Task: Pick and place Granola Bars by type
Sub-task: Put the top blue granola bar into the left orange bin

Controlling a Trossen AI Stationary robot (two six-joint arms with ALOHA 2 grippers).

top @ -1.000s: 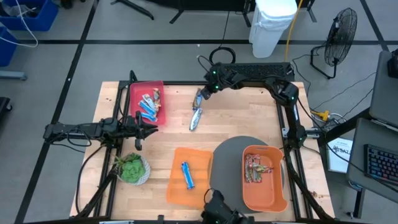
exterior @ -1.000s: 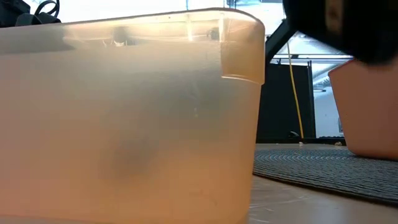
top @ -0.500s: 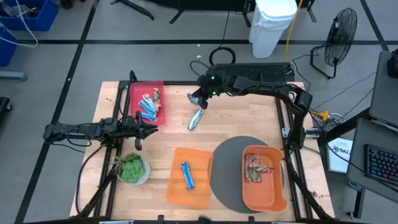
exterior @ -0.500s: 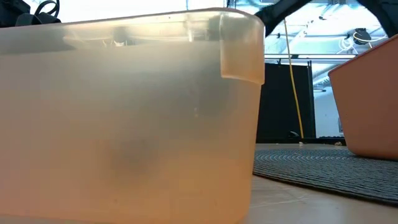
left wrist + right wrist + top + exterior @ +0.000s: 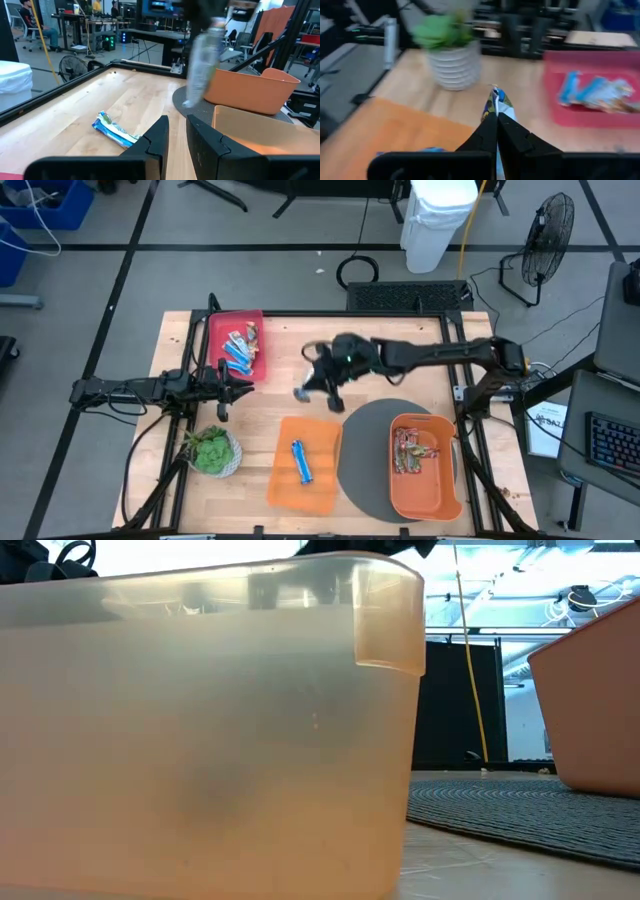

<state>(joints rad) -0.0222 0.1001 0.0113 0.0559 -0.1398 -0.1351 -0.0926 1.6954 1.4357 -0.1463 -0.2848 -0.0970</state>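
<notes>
- Above the table's middle, the right gripper [image 5: 325, 383] is clenching a silvery-grey bar [image 5: 202, 62], its fingers pinching the wrapper's blue-printed end.
- At the table's left edge, the left gripper [image 5: 243, 384] is waiting beside the red tray [image 5: 258, 320] with its fingers nearly closed and nothing in them.
- One blue bar [image 5: 300, 462] is lying in the orange tray [image 5: 325, 431]; reddish-brown bars [image 5: 410, 450] are sitting in the orange bin [image 5: 445, 500].
- More blue bars [image 5: 235, 354] are resting in the red tray.
</notes>
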